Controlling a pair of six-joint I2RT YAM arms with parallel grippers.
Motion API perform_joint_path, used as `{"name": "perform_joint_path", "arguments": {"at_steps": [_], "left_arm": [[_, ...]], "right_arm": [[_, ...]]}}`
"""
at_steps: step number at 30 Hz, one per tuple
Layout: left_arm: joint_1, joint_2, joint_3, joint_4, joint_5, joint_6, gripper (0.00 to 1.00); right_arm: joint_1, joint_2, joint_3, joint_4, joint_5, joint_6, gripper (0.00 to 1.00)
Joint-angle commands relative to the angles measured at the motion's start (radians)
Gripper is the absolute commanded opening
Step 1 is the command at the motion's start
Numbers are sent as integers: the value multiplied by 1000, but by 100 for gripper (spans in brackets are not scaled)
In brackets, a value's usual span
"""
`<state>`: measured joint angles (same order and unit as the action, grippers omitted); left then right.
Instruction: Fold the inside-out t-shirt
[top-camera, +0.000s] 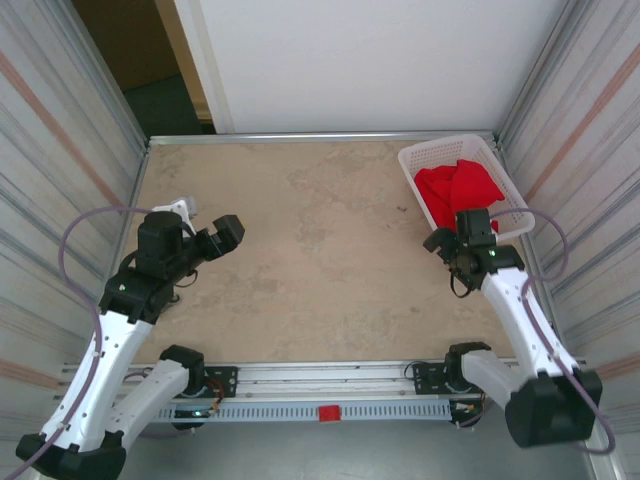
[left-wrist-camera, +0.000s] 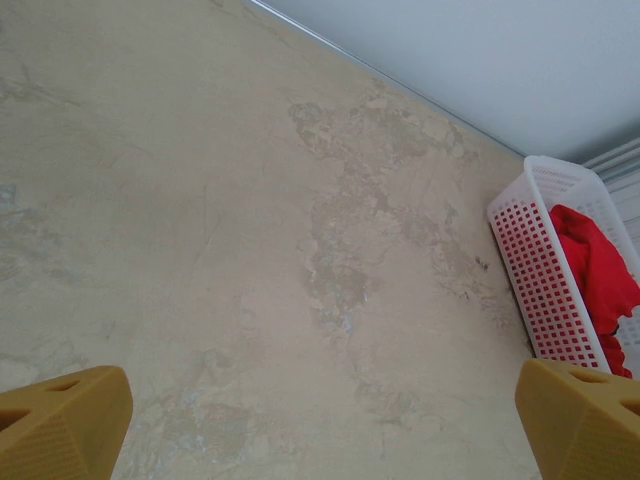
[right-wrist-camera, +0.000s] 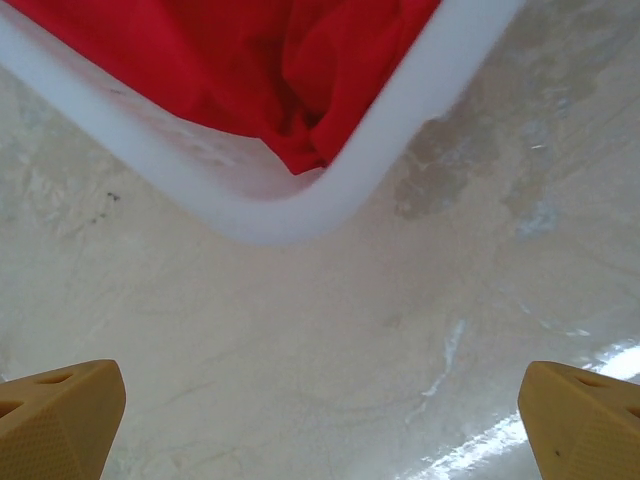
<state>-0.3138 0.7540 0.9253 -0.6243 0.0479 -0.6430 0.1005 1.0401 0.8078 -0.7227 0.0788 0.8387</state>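
Observation:
The inside-out t-shirt (top-camera: 452, 188) is a bright red crumpled heap inside the white mesh basket (top-camera: 440, 143) at the table's back right. My right gripper (top-camera: 456, 233) hovers open just in front of the basket's near corner. In the right wrist view its yellow fingertips (right-wrist-camera: 62, 415) stand wide apart over bare table, with the basket's rim (right-wrist-camera: 255, 215) and the red t-shirt (right-wrist-camera: 250, 70) just ahead. My left gripper (top-camera: 232, 233) is open above the table's left side, far from the t-shirt (left-wrist-camera: 598, 262), with nothing between its fingertips (left-wrist-camera: 68, 418).
Striped curtains close in the table on the left and right, and a white panel (top-camera: 380, 60) stands behind it. The beige tabletop (top-camera: 320, 240) lies bare between the two arms. A metal rail (top-camera: 320, 378) runs along the near edge.

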Motion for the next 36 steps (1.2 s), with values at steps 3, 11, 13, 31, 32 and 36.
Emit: {"name": "perform_joint_path", "arguments": {"at_steps": [3, 11, 13, 31, 32, 36], "left_arm": [[-26, -20, 5, -15, -51, -38, 99], [-33, -24, 10, -33, -75, -33, 99], [-33, -20, 9, -38, -80, -24, 99], [-66, 102, 70, -62, -82, -33, 99], [-71, 108, 74, -68, -84, -36, 99], [-94, 117, 95, -99, -94, -39, 99]], "right_arm": [[-30, 160, 78, 152, -117, -62, 99], [-56, 398, 215, 358, -145, -223, 99], [-61, 407, 194, 417, -172, -273, 99], [192, 851, 900, 77, 61, -150, 95], [188, 909, 966, 54, 89, -147, 95], [159, 1104, 1223, -60, 158, -170, 95]]}}
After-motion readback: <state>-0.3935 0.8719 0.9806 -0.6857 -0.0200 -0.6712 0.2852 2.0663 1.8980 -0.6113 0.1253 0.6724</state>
